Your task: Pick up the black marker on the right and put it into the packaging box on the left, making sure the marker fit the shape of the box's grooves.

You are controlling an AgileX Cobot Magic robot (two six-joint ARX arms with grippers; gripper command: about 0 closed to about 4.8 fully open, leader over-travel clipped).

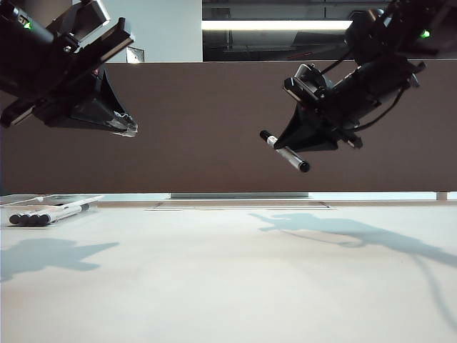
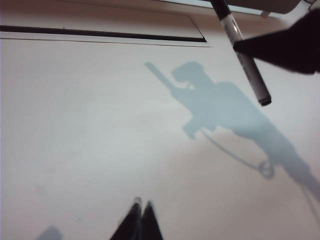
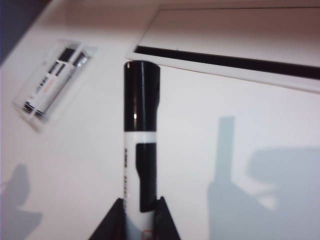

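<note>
High above the right half of the table, my right gripper (image 1: 289, 146) is shut on the black marker (image 1: 284, 151), which hangs tilted with its black ends sticking out both sides. In the right wrist view the marker (image 3: 140, 135) stands between the two fingers (image 3: 113, 220), black cap away from the camera. The packaging box (image 1: 50, 207) lies flat at the table's far left with several markers in it; the right wrist view shows it (image 3: 52, 80) too. My left gripper (image 1: 128, 127) hangs shut and empty above the box, its fingertips (image 2: 141, 204) pressed together.
A brown partition wall (image 1: 214, 128) runs behind the table's back edge. A dark slot (image 3: 225, 62) runs along the table's rear. The shadows of both arms fall on the white tabletop (image 1: 228, 279).
</note>
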